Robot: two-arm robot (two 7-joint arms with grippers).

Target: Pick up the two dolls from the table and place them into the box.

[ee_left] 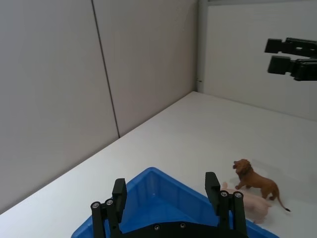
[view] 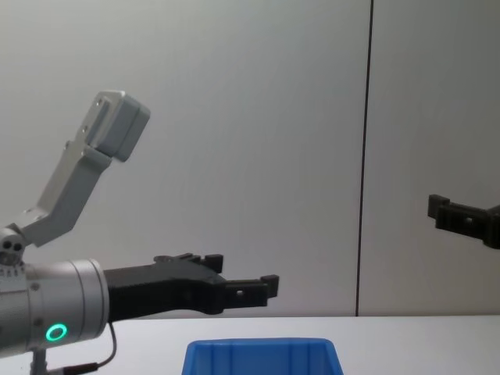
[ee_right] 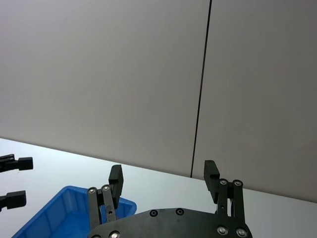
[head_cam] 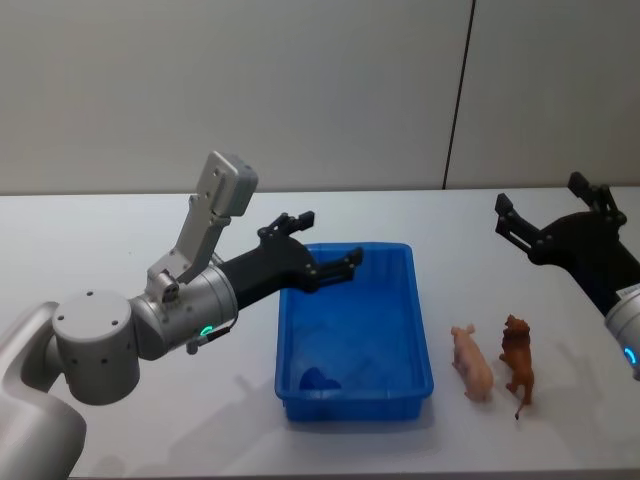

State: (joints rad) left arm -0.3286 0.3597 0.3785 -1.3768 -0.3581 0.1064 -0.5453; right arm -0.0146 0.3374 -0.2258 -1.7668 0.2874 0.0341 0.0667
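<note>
My left hand [head_cam: 325,240] hangs open and empty above the far left corner of the blue bin [head_cam: 352,404], which sits on the desk [head_cam: 110,225]. Neither doll is picked up yet. The pink pig [head_cam: 472,362] and the brown lion [head_cam: 518,358] stand side by side just beyond the bin's right wall, below and nearer me than my right hand [head_cam: 538,196], which is raised and open too. I judge the first pick is ahead: lower the right hand over the lion, straddling its body.
</note>
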